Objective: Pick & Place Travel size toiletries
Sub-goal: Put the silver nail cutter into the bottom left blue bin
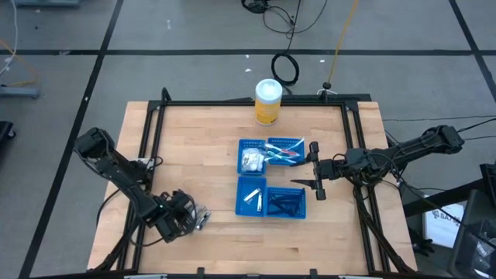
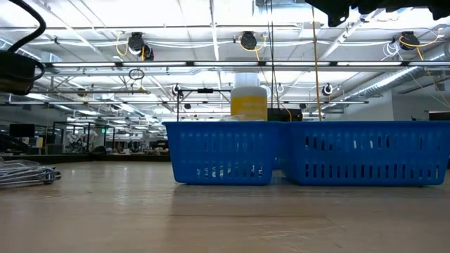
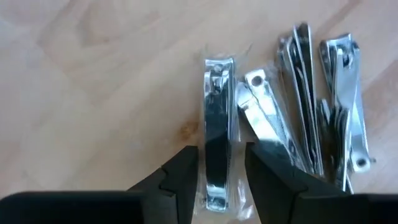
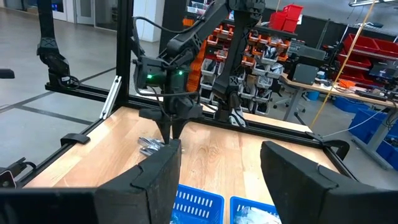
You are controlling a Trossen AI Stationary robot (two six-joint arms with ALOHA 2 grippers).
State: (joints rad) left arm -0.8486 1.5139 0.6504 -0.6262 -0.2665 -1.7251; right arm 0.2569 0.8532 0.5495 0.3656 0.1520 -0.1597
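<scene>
Silvery nail clipper [image 3: 217,134] between the parted fingers of the left pincer [image 3: 222,177], right pincer [image 4: 221,171] released

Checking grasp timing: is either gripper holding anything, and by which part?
Nothing is held. The left gripper straddles a bagged nail clipper, fingers open; the right gripper is open and empty.

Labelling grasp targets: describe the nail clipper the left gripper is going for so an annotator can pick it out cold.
On the wooden table, left of the blue trays, a small pile of silvery nail clippers lies under the left gripper. The target clipper is in a clear wrapper between the open fingers, lying apart at the pile's edge while the others overlap.
</scene>
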